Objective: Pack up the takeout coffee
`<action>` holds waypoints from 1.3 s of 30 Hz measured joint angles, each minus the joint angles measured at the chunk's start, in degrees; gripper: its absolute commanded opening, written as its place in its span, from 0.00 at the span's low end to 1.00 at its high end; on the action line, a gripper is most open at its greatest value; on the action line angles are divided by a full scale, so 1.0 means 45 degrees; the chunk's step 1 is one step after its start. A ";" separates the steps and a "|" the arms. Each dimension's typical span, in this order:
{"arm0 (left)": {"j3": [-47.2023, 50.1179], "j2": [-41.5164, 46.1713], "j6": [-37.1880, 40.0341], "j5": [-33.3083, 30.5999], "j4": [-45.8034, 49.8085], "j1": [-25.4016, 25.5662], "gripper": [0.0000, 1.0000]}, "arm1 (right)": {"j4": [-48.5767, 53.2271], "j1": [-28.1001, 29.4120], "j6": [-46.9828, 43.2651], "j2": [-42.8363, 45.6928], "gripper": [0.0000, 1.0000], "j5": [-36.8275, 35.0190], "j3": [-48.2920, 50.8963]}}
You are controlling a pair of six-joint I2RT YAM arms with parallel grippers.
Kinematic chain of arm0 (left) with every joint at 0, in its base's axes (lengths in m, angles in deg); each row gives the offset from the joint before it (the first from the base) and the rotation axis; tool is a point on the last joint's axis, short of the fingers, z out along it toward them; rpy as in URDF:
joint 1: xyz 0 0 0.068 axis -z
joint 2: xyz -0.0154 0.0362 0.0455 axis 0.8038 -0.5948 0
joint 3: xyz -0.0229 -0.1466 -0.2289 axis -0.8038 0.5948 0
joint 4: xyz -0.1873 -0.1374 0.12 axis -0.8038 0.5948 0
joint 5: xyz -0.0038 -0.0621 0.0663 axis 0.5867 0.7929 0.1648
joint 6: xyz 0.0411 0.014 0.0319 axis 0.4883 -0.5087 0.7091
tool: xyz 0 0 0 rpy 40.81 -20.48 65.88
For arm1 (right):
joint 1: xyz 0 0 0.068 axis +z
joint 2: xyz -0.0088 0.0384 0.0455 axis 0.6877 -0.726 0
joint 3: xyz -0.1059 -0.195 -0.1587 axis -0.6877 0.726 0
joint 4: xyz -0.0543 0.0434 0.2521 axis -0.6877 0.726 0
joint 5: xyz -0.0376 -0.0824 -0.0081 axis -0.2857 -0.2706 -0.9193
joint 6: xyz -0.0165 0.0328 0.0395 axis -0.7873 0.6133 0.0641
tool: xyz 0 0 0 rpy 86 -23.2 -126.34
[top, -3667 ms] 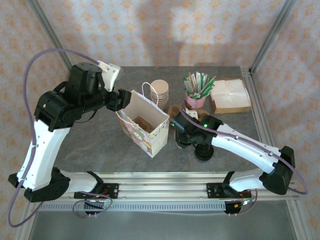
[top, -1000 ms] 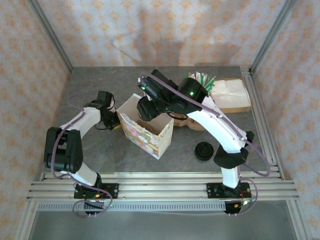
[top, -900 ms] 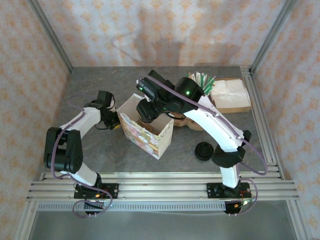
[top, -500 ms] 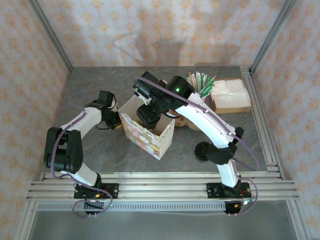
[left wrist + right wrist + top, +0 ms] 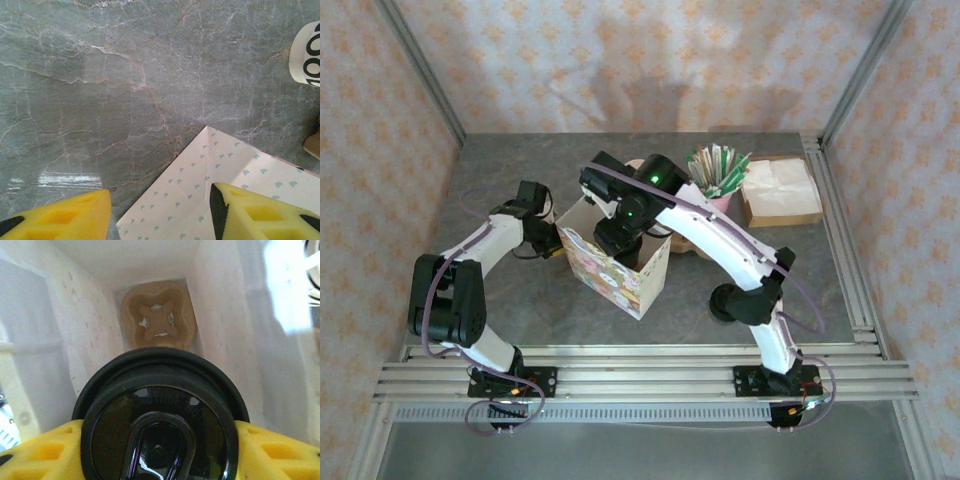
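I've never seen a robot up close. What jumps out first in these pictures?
The black-lidded takeout coffee, clamped between the right pincer's yellow fingers, looms large in the right wrist view. It hangs in the mouth of a patterned paper bag standing mid-table, above a brown cardboard cup holder on the bag's floor. The left pincer straddles the bag's edge, open.

White-black arms (image 5: 720, 238), yellow jaws, purplish-looking cables (image 5: 466, 200)
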 measured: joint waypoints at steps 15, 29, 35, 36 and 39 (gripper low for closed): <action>-0.0034 0.0000 0.0005 0.0053 0.0005 0.0024 0.56 | 0.0185 -0.0364 -0.0170 -0.0107 0.47 0.0068 0.0087; -0.0690 0.0049 0.0083 0.0063 0.0078 0.0024 0.57 | 0.0306 -0.0461 -0.0792 -0.0107 0.47 0.0253 0.1025; -0.1190 0.0107 0.0243 0.0083 0.0423 0.0024 0.58 | 0.0321 -0.0461 -0.1171 -0.0102 0.46 0.0418 0.1122; -0.1253 0.0112 0.0243 0.0092 0.0461 0.0024 0.59 | 0.0321 -0.0461 -0.1219 -0.0107 0.46 0.0471 0.1137; -0.1370 0.0180 0.0243 0.0102 0.0588 0.0024 0.59 | 0.0321 -0.0461 -0.1418 -0.0102 0.46 0.0583 0.1350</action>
